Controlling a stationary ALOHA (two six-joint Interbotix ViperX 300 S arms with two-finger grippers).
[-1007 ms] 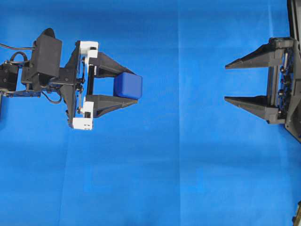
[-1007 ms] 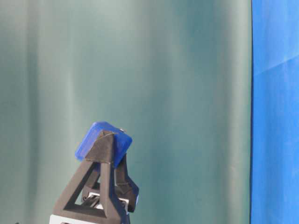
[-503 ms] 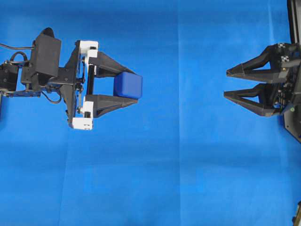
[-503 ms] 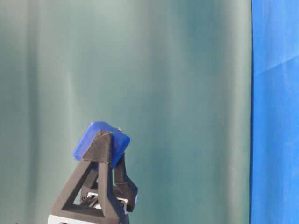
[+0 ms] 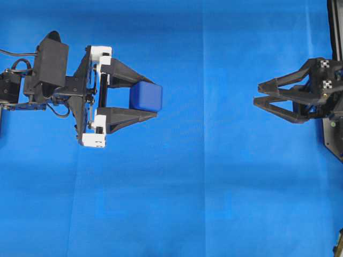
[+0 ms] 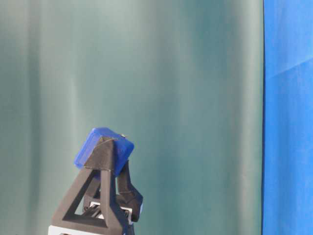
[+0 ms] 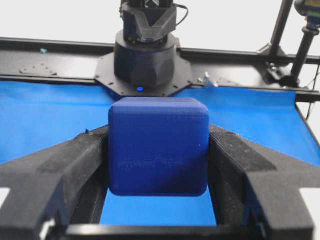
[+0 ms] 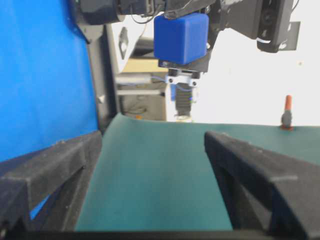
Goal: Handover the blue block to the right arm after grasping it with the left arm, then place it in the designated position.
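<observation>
I see one blue cloth [image 5: 214, 203] under 2 arms. Overhead view: left arm [image 5: 51, 80] on the left, its gripper [image 5: 147, 100] clamped on the one blue block [image 5: 146, 97], held clear of the cloth; right gripper [image 5: 257, 95] well apart, on the right, rolled so its spread jaws overlap. Only my right wrist cam shows both fingers [image 8: 45, 170] wide apart w/ nothing between. Left wrist cam alone shows faint embossed marks on the block's face.

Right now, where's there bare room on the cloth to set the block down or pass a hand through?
The blue cloth lies bare along the whole lower half, and between the left gripper, shut on the blue block, and the open right gripper. It is crowded only at the left and right edges, under the arms.
</observation>
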